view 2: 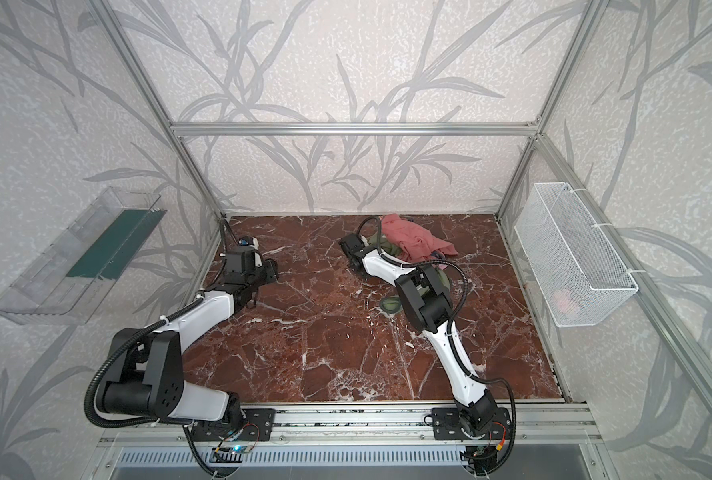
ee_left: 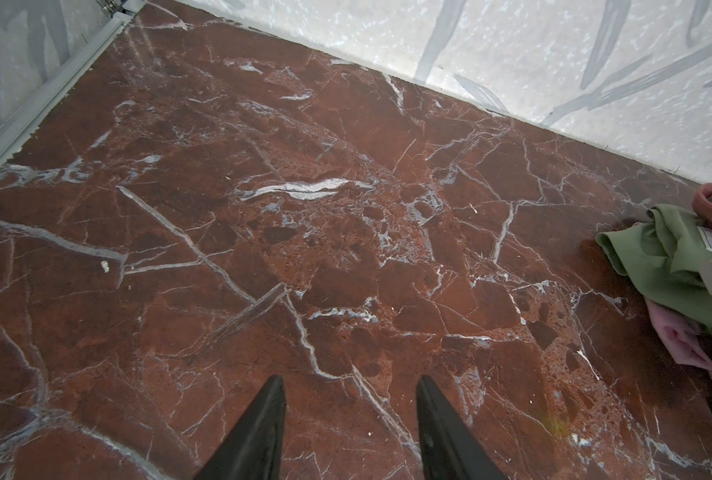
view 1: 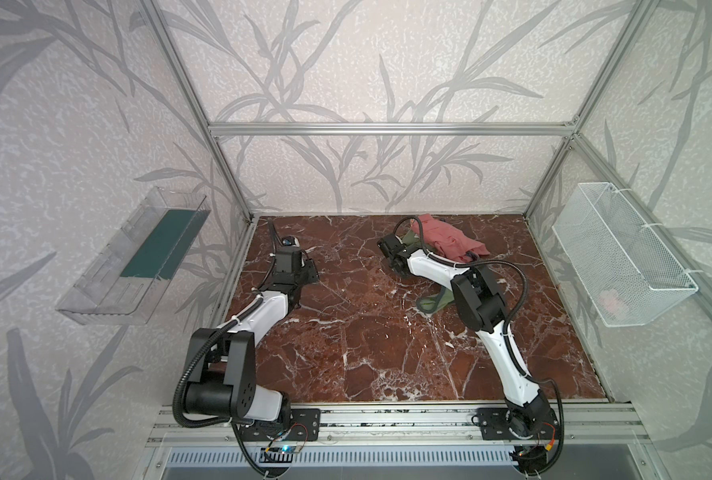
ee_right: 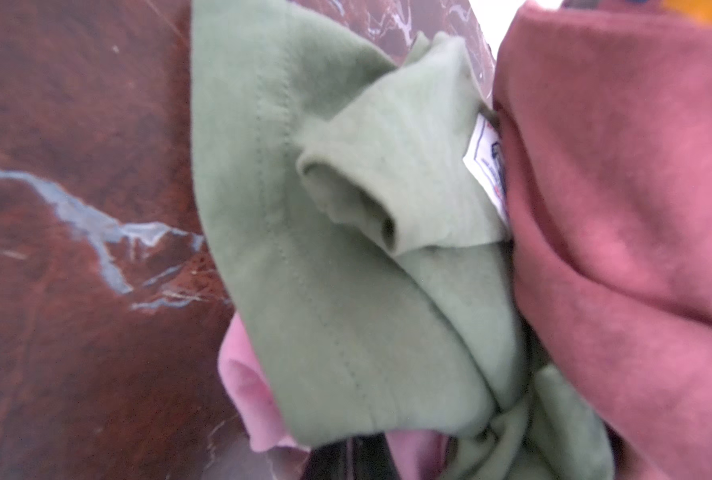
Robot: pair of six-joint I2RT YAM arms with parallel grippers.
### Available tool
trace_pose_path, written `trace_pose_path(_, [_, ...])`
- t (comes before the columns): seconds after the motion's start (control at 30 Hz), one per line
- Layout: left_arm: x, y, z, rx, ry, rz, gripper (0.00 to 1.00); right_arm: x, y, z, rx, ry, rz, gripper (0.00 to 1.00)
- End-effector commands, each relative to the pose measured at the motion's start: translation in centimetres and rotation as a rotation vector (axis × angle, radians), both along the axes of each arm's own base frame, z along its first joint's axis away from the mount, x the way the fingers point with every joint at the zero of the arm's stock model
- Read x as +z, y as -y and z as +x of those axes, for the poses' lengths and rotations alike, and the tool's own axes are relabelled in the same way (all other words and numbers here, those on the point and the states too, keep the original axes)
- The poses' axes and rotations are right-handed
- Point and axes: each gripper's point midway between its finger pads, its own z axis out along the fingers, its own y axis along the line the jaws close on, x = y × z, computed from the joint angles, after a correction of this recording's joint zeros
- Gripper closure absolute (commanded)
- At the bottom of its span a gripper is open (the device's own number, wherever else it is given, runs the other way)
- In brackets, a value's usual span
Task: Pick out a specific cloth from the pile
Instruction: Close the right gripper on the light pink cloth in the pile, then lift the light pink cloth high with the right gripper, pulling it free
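Pink fabric, the cloth (ee_right: 242, 386), bunches on either side of the right gripper (ee_right: 348, 457). The gripper shows only as a dark sliver in the right wrist view, its jaws pressed together; whether they pinch the fabric I cannot tell. The olive-green cloth (ee_right: 325, 249) folds over the pink, with the salmon-red cloth (ee_right: 616, 208) touching it alongside. In both top views the right arm hides the pink piece, and only the pile (view 1: 450, 243) shows, near the far edge of the bench (view 1: 367, 340), right of middle. The left wrist view catches the pink peeking out from under the green. The left gripper (ee_left: 350, 380) hangs over bare marble near the far left corner, jaws parted and holding nothing, well apart from the pile.
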Motion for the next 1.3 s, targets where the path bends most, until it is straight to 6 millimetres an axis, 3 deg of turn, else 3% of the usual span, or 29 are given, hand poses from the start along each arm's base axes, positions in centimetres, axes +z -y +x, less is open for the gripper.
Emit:
trace_pose_path(0.0, [1.1,-0.1,0.5,0.003,0.020,-0.001,0.51,3.0,0.4,-0.1,-0.028,0.045,0.070,1.00])
trace_pose_path(0.2, [1.7,0.0,0.5,0.000,0.035,-0.010,0.51,7.4,0.1,-1.1,-0.024,0.086,0.278,1.00])
trace_pose_path(0.47, [2.6,0.1,0.4,0.004,0.056,-0.034,0.51,12.3,2.1,-2.4,-0.051,0.105,0.500,1.00])
trace_pose_path(0.9, [3.6,0.3,0.4,0.006,0.075,-0.059,0.51,17.3,5.2,-4.6,-0.075,0.120,0.824,1.00])
trace_pose_path(1.13, [3.5,0.2,0.4,0.009,0.070,-0.052,0.51,19.0,5.8,-5.0,-0.063,0.102,0.881,1.00])
trace_pose_path(1.27, [3.6,0.0,0.4,0.015,0.070,-0.042,0.51,22.2,6.4,-5.4,-0.047,0.141,0.940,1.00])
